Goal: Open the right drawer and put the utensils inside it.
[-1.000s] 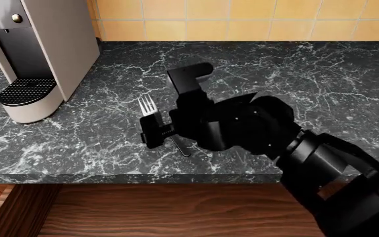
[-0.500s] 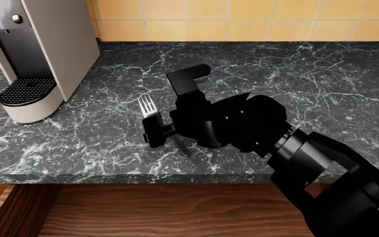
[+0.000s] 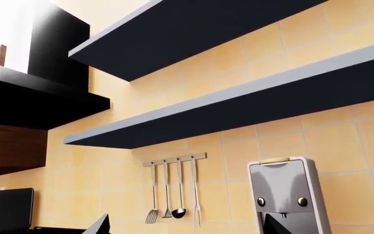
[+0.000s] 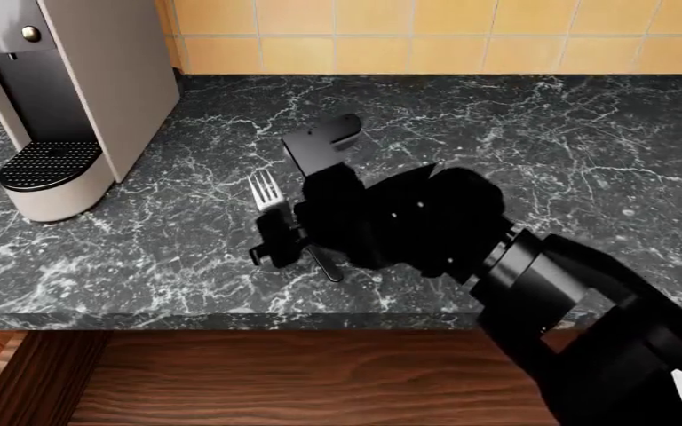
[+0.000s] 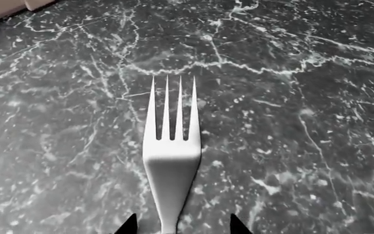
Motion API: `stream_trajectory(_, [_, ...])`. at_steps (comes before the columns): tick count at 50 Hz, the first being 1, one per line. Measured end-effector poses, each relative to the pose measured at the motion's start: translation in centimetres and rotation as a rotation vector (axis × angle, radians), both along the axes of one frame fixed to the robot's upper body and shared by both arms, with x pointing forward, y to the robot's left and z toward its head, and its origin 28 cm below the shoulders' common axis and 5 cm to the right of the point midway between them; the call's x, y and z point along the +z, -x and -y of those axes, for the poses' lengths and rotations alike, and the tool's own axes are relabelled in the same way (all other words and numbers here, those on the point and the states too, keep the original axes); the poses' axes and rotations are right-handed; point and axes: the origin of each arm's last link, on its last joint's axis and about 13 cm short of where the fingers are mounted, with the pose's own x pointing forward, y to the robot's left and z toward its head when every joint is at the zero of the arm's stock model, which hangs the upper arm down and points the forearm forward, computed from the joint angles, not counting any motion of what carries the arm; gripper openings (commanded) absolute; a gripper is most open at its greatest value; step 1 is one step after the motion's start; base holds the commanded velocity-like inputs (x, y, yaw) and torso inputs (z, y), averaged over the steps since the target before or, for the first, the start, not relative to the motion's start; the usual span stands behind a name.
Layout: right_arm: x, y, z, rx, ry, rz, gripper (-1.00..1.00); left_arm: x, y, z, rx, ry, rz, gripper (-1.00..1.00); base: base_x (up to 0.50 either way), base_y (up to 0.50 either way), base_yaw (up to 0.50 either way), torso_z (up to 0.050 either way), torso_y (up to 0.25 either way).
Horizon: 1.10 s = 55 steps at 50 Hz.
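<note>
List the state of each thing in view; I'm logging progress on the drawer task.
Slim silver four-tined metal fork: flat on the black marble countertop, not lifted.
Right gripper: fingertips either side of the fork's handle; closure unclear.
Reddish-brown wooden drawer: pulled open below the counter edge, no utensil visible inside.
Left gripper: open and empty.

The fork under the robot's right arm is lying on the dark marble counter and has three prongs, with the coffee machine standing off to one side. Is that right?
Nearly. The fork has four prongs, not three; the right wrist view shows them plainly. The rest holds: in the head view it lies on the dark marble counter under the right gripper, with the coffee machine standing off to one side.
</note>
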Motion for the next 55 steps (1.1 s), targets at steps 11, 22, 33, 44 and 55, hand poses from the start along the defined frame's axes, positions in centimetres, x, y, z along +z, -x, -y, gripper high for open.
stream_trajectory(11, [-0.2,0.1,-0.1,0.041,-0.043,-0.025,-1.00,0.1,0.0,0.0,0.000,-0.002,0.001,1.00,0.00,0.00,0.00,-0.002,0.000])
stream_trajectory(22, [-0.3,0.2,0.3,0.038,-0.058,-0.032,-1.00,0.1,0.0,0.0,0.000,-0.005,0.004,1.00,0.00,0.00,0.00,-0.001,0.000])
stream_trajectory(33, [-0.2,0.6,0.4,0.034,-0.064,-0.043,-1.00,0.1,0.1,-0.1,0.000,-0.005,0.005,1.00,0.00,0.00,0.00,-0.002,0.000])
stream_trajectory(44, [0.3,1.3,1.0,0.020,-0.056,-0.065,-1.00,0.2,0.1,-0.1,0.000,-0.003,0.005,1.00,0.00,0.00,0.00,0.000,0.000])
stream_trajectory(55, [3.1,2.3,2.4,-0.011,-0.056,-0.013,-1.00,0.2,0.0,0.0,-0.002,-0.004,0.003,1.00,0.00,0.00,0.00,0.000,0.000])
